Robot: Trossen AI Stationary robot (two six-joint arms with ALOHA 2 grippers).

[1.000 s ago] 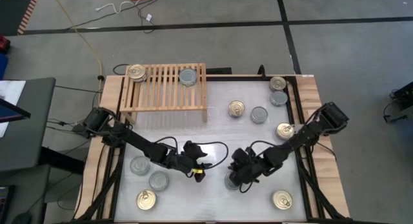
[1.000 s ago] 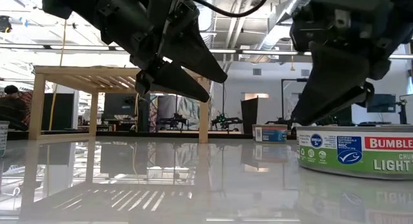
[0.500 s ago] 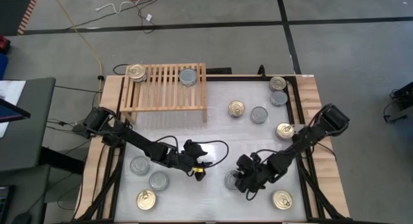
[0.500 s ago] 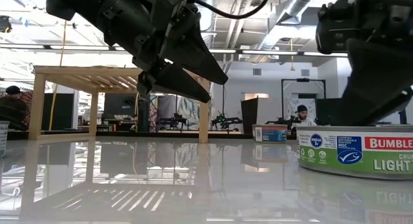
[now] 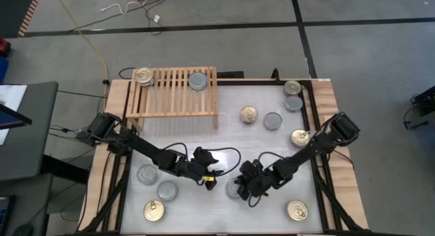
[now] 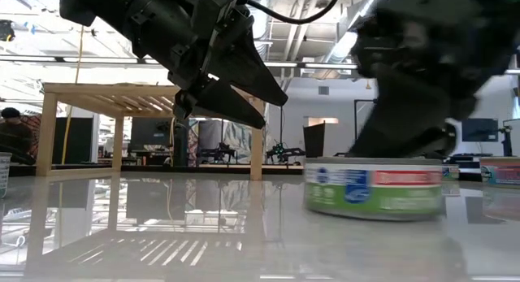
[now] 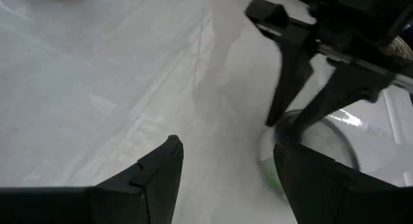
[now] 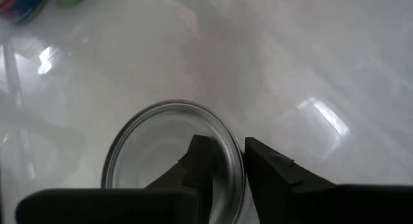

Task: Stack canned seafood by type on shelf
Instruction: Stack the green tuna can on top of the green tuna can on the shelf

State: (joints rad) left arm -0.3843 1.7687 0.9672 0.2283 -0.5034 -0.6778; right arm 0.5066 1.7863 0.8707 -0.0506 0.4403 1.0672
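Moved since a second ago: the pushed tin (image 6: 374,188) has slid across the table toward the left gripper, and in the low view you now see it whole instead of cut off at the edge; the left arm has stayed put
Table (image 5: 224,144): white top, carrying the shelf at the far side and tins scattered over the rest
Shelf (image 5: 173,93): light-wood slatted rack at the far left of the table, well apart from both grippers
Right gripper (image 8: 224,143): low at the near middle of the table; you can see its fingers part open astride the rim of the pushed tin, one inside the rim and one outside
Left gripper (image 5: 209,183): hovering above the table just beside the pushed tin; its fingers (image 7: 155,169) are spread with nothing between them
Tins on the shelf: one gold-top tin (image 5: 143,76) at the left end, one silver-top tin (image 5: 198,80) toward the right end, apart from each other
Loose tins: three near the left front corner (image 5: 153,210), the others over the right half (image 5: 272,120)
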